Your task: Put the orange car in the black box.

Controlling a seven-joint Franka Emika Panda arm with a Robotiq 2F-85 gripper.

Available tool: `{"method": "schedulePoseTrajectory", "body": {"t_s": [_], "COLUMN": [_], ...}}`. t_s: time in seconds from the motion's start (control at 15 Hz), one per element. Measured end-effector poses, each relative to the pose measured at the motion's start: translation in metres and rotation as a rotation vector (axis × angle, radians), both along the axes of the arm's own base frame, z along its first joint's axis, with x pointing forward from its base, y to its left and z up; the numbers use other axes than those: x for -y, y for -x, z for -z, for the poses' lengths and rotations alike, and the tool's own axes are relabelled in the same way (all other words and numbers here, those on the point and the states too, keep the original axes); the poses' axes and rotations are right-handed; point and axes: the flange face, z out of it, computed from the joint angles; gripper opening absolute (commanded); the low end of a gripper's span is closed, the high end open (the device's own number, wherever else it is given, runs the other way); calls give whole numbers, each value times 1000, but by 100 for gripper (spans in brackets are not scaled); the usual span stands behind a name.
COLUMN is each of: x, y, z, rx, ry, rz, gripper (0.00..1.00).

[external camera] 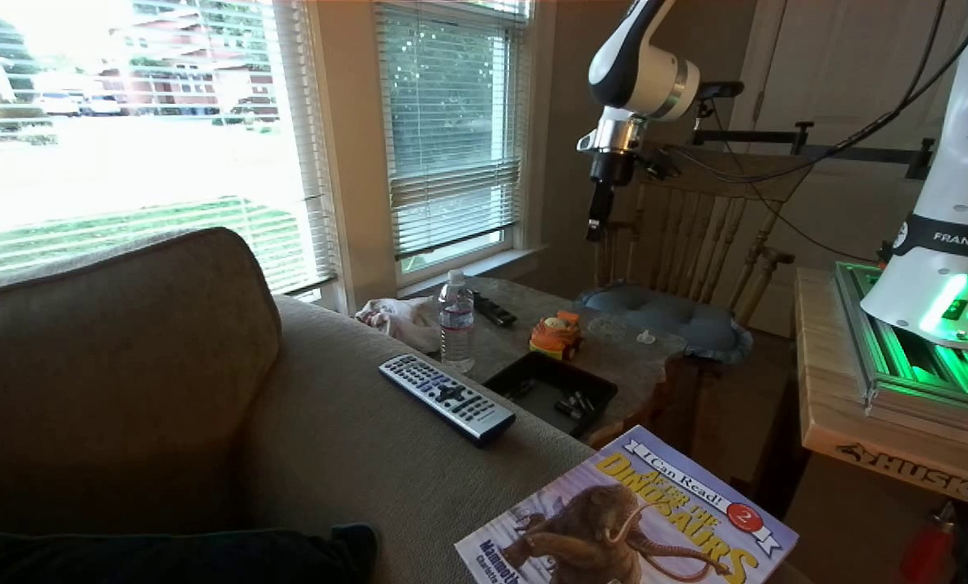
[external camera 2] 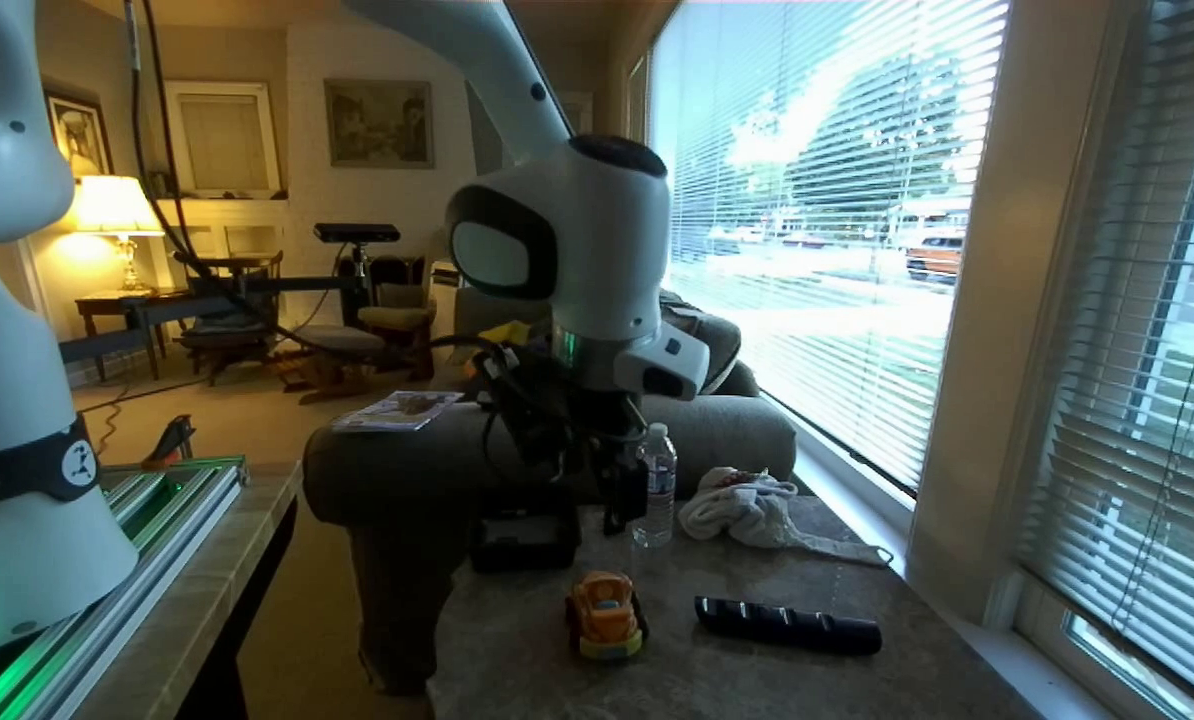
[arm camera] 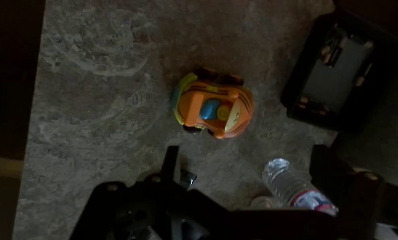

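Below the gripper (arm camera: 245, 148), jaws wide apart and empty, orange car (arm camera: 215, 106) sits on the counter (arm camera: 85, 166), outside the black box (arm camera: 335, 78). Off-centre lowering could shove the car askew; a spread jaw could topple the water bottle (arm camera: 300, 191), also lower down.

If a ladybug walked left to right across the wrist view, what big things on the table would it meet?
Orange car, clear bottle, black box. The bottle and box partly share the same stretch, but the bottle starts farther left. The pincer spreads across too much width to get a place.
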Motion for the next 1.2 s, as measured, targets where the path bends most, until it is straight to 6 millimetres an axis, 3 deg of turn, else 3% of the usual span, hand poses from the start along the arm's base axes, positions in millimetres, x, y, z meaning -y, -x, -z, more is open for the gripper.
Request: {"method": "schedulePoseTrajectory", "body": {"t_s": [0.2, 0.47, 0.8, 1.2], "x": [-4, -8, -25, -62], "y": [-11, -32, -62, -84], "z": [37, 69, 89, 101], "rx": [-58, -60, 69, 170], "ry": [59, 164, 260, 150], "rz": [-165, -388, -553, -605], "gripper": [100, 100, 100, 100]}}
